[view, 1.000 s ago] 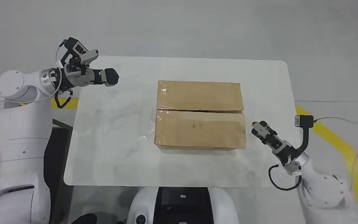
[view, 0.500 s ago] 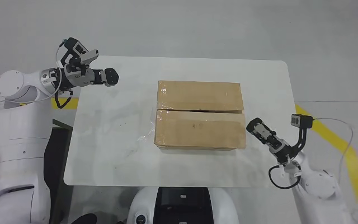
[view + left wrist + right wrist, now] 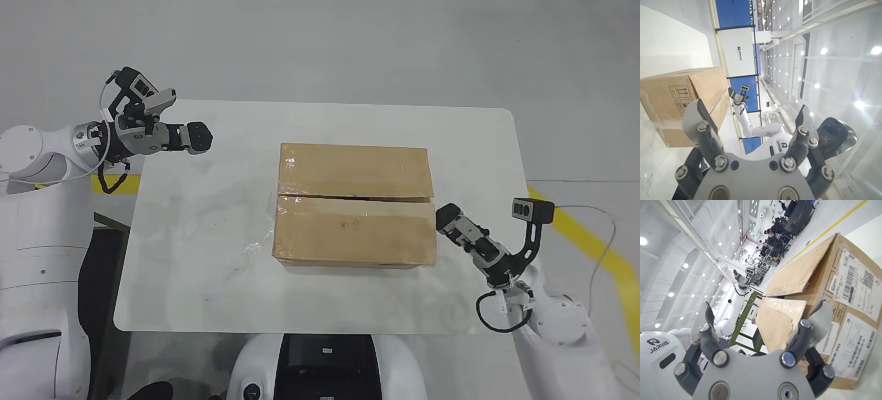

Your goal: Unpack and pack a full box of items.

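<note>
A cardboard box (image 3: pixel 356 205) lies in the middle of the white table (image 3: pixel 200 260), its two top flaps closed along a central seam. My right gripper (image 3: pixel 447 217) is open at the box's right end. In the right wrist view the right gripper (image 3: pixel 764 311) straddles the corner of the near flap (image 3: pixel 780 317), with one finger (image 3: pixel 821 311) against the labelled end of the box (image 3: pixel 853 289). My left gripper (image 3: pixel 197 137) hovers open over the table's far left corner, well away from the box (image 3: pixel 677 98); the left gripper (image 3: pixel 751 111) holds nothing.
Loose clear tape (image 3: pixel 262 245) trails from the box's left end onto the table. A green metal frame (image 3: pixel 745 317) stands beside the table on the left arm's side. Bare table surface lies left of and in front of the box.
My right gripper has moved up and left, closing in on the box's right end. The box has shifted very slightly left. The left arm has not moved.
</note>
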